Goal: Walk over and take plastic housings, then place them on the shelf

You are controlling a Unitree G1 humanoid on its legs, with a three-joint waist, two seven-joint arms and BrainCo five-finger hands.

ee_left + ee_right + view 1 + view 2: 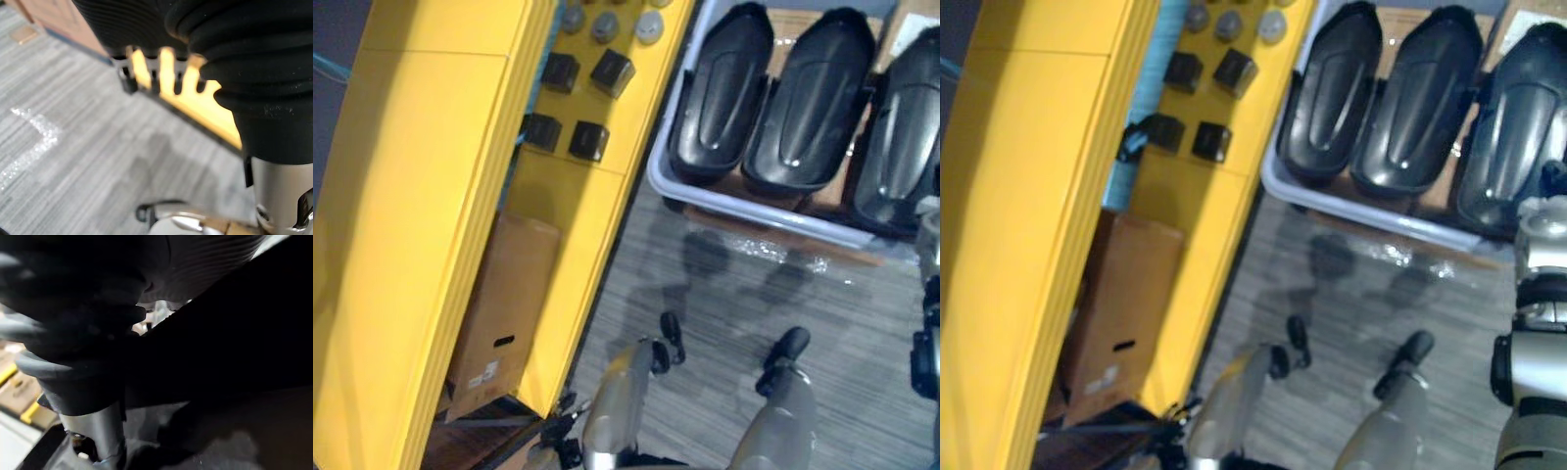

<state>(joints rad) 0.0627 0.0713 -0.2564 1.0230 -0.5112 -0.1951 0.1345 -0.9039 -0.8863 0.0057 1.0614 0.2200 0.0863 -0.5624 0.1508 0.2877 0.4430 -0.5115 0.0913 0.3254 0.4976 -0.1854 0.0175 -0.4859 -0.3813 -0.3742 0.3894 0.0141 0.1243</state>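
Observation:
Three black plastic housings [722,93] [813,98] [901,127] lie side by side in a pale tray [744,206] on the floor ahead. My right hand [78,323] is close against a dark surface, seemingly the rightmost housing [1513,127], where my right arm comes up at the right edge. The yellow shelf [431,196] runs along my left. My left hand [146,73] hangs low beside the shelf's base, its fingers [128,83] relaxed and holding nothing.
Small black boxes [612,70] and grey round parts [605,24] sit on a yellow shelf board. A cardboard box [504,313] stands under the shelf. Grey carpet [754,294] stretches between me and the tray.

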